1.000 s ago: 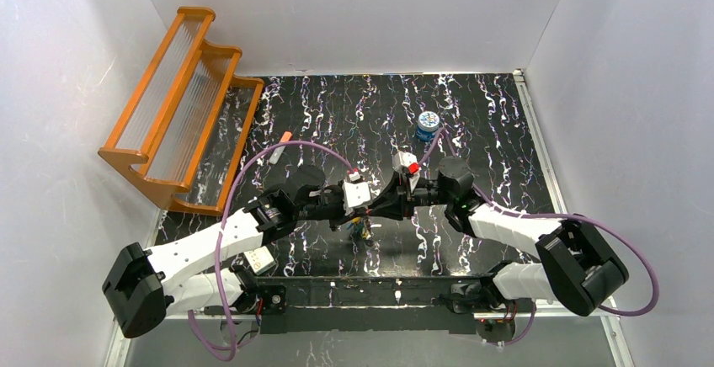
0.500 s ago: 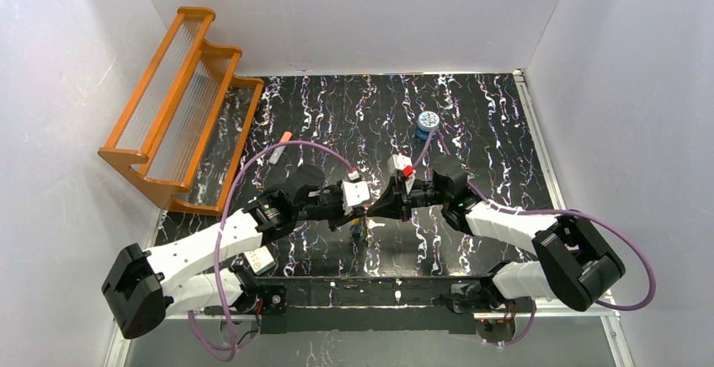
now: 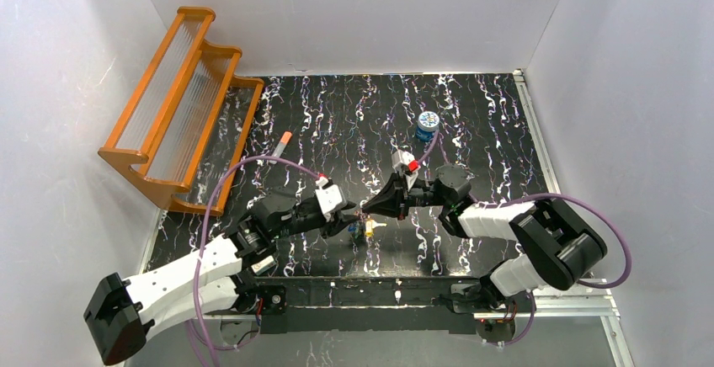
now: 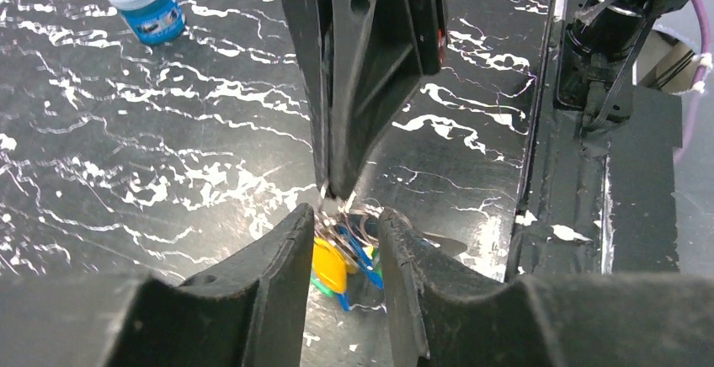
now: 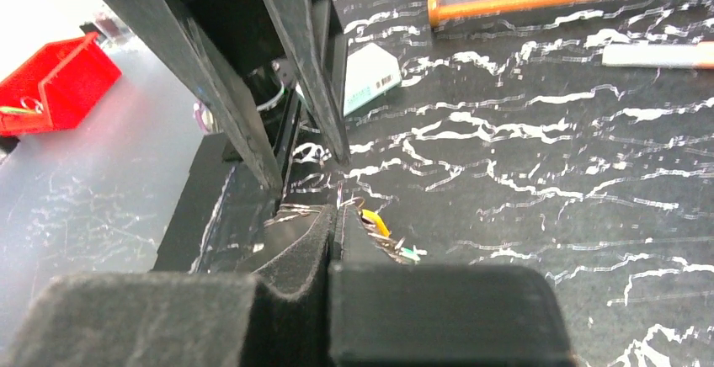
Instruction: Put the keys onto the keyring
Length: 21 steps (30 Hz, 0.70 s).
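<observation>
Black marbled tabletop (image 4: 126,131), keys (image 4: 330,263) between left fingers (image 4: 265,279).

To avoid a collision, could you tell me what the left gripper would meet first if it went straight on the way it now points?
Probably the keys, lying just ahead between the left gripper's parted jaws; right behind them stands the right gripper's shut tip. Depth is uncertain.

Two arms (image 3: 219,253), one tin (image 3: 428,123), one rack (image 3: 181,106), one tube (image 3: 282,142).

White arm links (image 3: 185,270), black joints (image 3: 556,245), purple cables (image 3: 268,158); left end effector (image 4: 343,215), right end effector (image 5: 334,222) black, wedge-fingered.
</observation>
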Each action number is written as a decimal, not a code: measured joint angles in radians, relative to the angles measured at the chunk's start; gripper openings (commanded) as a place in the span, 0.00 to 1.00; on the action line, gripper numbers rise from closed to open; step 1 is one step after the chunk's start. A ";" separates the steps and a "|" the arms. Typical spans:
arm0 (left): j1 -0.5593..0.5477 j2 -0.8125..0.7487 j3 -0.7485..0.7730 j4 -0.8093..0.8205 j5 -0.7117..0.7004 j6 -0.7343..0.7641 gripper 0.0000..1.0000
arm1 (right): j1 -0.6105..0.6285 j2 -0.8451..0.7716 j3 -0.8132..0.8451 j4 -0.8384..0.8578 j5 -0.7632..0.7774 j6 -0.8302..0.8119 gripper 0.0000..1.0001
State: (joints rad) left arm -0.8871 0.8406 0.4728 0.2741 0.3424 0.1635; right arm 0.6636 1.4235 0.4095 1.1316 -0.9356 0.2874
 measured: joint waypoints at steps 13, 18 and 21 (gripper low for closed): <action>0.000 -0.047 -0.181 0.278 -0.055 -0.207 0.37 | 0.000 0.038 0.000 0.291 0.020 0.187 0.01; 0.000 0.006 -0.211 0.388 -0.053 -0.263 0.38 | 0.000 0.035 0.000 0.293 0.021 0.203 0.01; 0.000 0.024 -0.212 0.425 -0.046 -0.277 0.40 | 0.000 0.023 0.000 0.293 0.025 0.205 0.01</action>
State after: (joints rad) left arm -0.8875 0.8646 0.2611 0.6991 0.2966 -0.1135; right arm 0.6632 1.4464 0.4095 1.4246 -0.9104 0.4923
